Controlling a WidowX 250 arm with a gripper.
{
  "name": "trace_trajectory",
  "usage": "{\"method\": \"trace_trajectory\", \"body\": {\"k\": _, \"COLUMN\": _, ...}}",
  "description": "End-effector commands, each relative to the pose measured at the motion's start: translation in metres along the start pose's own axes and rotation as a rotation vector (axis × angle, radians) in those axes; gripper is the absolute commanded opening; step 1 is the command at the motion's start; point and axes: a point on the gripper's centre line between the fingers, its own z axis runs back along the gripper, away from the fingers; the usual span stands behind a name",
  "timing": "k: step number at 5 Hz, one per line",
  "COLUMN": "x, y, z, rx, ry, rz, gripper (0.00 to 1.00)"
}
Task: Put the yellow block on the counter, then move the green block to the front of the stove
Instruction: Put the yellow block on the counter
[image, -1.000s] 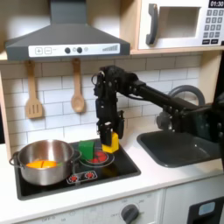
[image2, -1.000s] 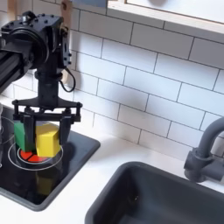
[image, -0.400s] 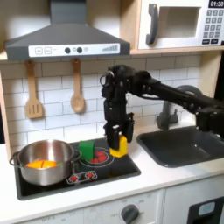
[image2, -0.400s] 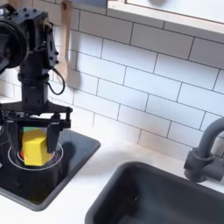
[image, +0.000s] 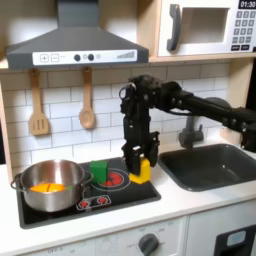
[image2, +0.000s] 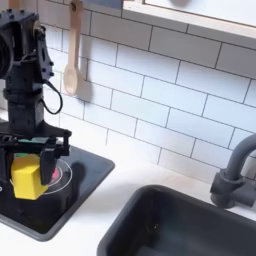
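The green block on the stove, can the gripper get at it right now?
Probably not yet: the gripper is shut on the yellow block. The green block itself sits uncovered beside it.

In the second exterior view the stove (image2: 70, 195) is cut off by the left edge, and the hand (image2: 27, 172) covers part of the yellow block (image2: 27, 180). The sink (image2: 190, 225) runs past the bottom edge.

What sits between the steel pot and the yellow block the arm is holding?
In the first exterior view, the green block stands on the stove between the steel pot and the yellow block in the gripper.
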Motion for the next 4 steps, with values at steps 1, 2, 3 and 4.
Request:
{"method": "trace_trajectory", "body": {"k": 1, "x": 0.026, "y": -0.003, "z": 0.012, "rx": -0.032, "ry": -0.052, "rz": 0.058, "gripper": 0.00}}
{"method": "trace_trajectory", "body": {"k": 2, "x": 0.041, "y": 0.002, "z": 0.010, "rx": -0.033, "ry": -0.043, "rz": 0.088, "gripper": 0.00}}
{"method": "trace_trajectory", "body": {"k": 3, "x": 0.049, "y": 0.002, "z": 0.007, "rx": -0.034, "ry": -0.045, "rz": 0.102, "gripper": 0.00}}
{"method": "trace_trajectory", "body": {"k": 4, "x": 0.049, "y": 0.004, "z": 0.004, "rx": -0.027, "ry": -0.043, "rz": 0.098, "gripper": 0.00}}
